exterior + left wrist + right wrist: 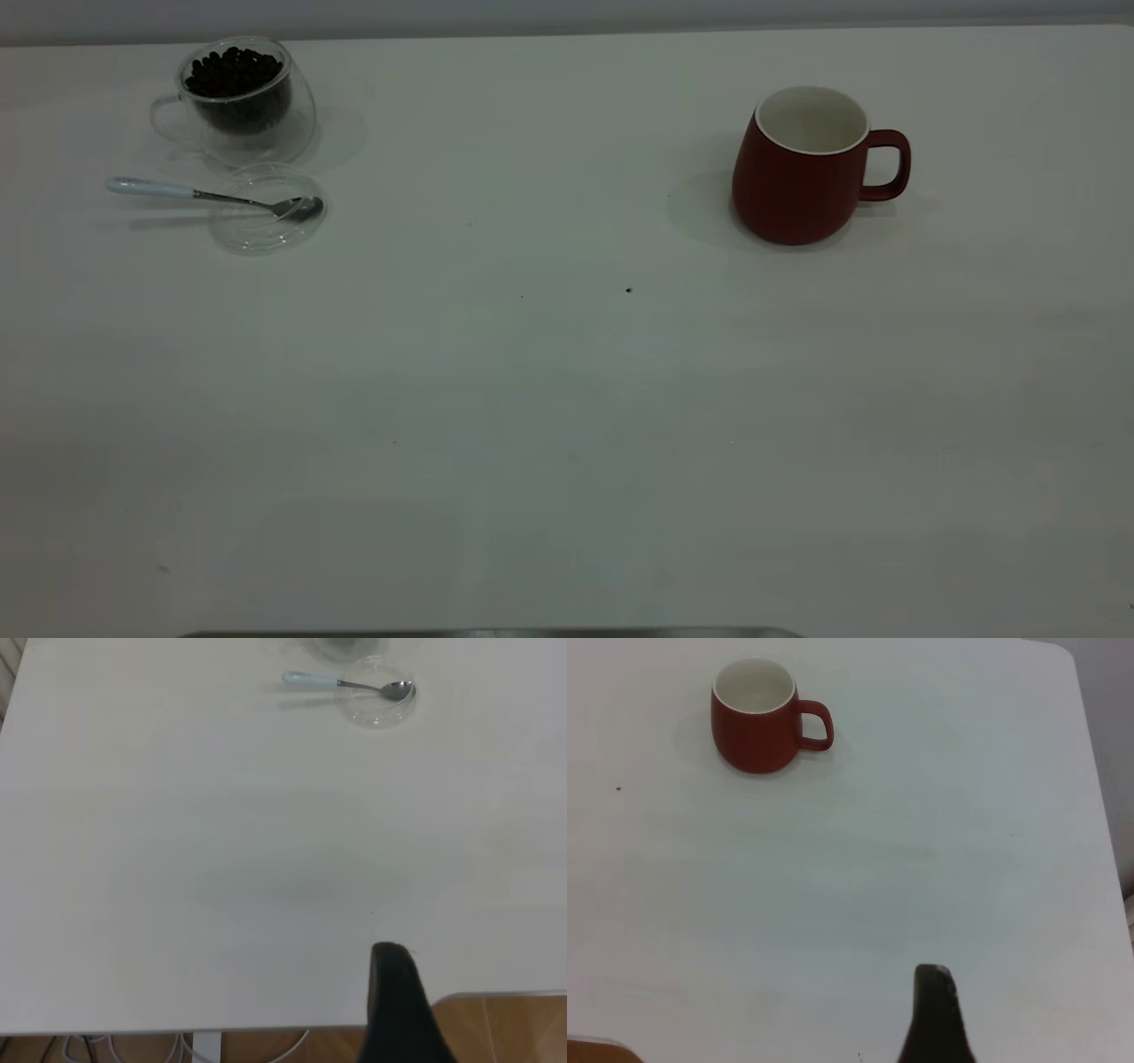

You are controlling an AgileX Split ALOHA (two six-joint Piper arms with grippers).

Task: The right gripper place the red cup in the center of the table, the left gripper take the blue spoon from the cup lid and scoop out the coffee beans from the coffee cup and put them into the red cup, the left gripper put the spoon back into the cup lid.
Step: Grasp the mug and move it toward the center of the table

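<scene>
The red cup (802, 177) stands upright at the right rear of the table (567, 425), handle to the right; it also shows in the right wrist view (755, 722). The coffee cup (239, 102) with coffee beans (232, 73) stands at the far left rear. The cup lid (266, 217) lies just in front of it, with the blue spoon (204, 194) resting bowl-in-lid, handle pointing left. The spoon (341, 681) and lid (376, 704) show far off in the left wrist view. My left gripper (392, 952) and right gripper (933, 973) each show as one closed black tip, far from everything.
A small dark speck (628, 290) lies near the table's middle. The table's near edge and wooden floor (505, 1028) show by the left gripper. The table's right edge (1099, 815) runs beside the right gripper. Neither arm shows in the exterior view.
</scene>
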